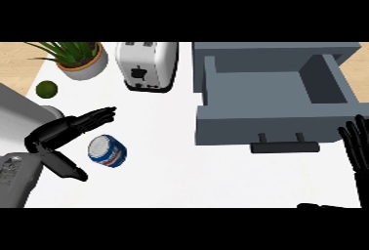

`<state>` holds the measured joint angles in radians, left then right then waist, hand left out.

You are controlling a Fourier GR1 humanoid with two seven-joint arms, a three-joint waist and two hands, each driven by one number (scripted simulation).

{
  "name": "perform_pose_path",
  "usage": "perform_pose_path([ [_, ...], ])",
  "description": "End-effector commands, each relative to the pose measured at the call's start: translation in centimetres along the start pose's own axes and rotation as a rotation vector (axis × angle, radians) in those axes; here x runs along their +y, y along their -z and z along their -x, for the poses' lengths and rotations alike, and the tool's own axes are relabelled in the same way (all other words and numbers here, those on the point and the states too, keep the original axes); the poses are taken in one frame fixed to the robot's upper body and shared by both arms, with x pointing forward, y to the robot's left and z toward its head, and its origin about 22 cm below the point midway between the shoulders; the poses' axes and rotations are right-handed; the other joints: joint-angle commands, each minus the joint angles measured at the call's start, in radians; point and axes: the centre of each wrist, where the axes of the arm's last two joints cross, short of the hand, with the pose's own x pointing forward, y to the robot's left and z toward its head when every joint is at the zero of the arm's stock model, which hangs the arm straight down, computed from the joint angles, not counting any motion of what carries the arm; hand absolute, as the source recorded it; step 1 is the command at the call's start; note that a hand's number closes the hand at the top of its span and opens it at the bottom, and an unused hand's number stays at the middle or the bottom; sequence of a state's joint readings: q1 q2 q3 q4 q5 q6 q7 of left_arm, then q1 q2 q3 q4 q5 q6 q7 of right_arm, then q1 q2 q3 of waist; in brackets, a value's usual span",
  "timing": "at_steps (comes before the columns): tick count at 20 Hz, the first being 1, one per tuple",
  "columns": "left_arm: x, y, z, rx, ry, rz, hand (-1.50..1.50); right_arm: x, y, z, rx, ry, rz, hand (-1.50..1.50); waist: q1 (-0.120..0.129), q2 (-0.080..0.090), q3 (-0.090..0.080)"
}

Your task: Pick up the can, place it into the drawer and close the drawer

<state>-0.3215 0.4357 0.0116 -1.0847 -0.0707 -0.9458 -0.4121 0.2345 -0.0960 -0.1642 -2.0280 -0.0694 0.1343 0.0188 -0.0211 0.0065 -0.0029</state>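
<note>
The can [107,151] stands upright on the white surface [180,176], pale top up, and nothing has hold of it yet. The left hand [69,131] hovers just to the left of it, fingers stretched out straight above the can and the thumb splayed down below, so the can sits in the open gap between them, with no closure that I can see. Whether any finger is touching the can, I can't tell from up here.

Over on the right, the grey drawer [277,122] stands pulled out, its handle [284,146] facing us, nothing inside that I can see. It sits well apart from the can. The right hand [357,146] rests at the right edge, fingers up and straight, holding nothing.

So my read: this is early. The grasp is not made, and the lift, the carry across, the drop into the drawer and the push shut all remain. The toaster [148,66], the potted plant [75,56] and the lime [47,89] sit at the back, out of the way.
</note>
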Motion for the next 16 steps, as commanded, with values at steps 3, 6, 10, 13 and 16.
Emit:
perform_pose_path([
  [3, 0.2, -1.2, 1.6, -0.098, -0.060, 0.129, -1.50, -0.6, 0.1, -0.6, -0.008, 0.007, -0.002, -1.50, -0.005, 0.000, -0.001],
  [6, -0.7, -0.4, 3.1, -0.092, -0.062, 0.119, -1.50, 0.7, 0.4, 1.2, -0.006, 0.011, -0.016, -1.50, -0.002, 0.003, 0.000],
  [10, 0.7, -1.5, 3.1, -0.082, -0.057, 0.109, -1.50, 1.6, 0.8, 0.4, -0.019, 0.006, 0.001, -1.50, -0.003, 0.004, -0.001],
  [13, 0.5, -1.6, 4.3, -0.052, -0.064, 0.101, -1.50, 0.0, 0.3, -0.3, -0.025, -0.011, 0.003, -1.50, -0.016, 0.005, -0.001],
  [16, 0.5, -1.4, 5.3, -0.039, -0.076, 0.072, -1.50, 0.3, -0.1, -0.4, -0.030, 0.011, -0.019, -1.50, -0.025, 0.006, -0.001],
])
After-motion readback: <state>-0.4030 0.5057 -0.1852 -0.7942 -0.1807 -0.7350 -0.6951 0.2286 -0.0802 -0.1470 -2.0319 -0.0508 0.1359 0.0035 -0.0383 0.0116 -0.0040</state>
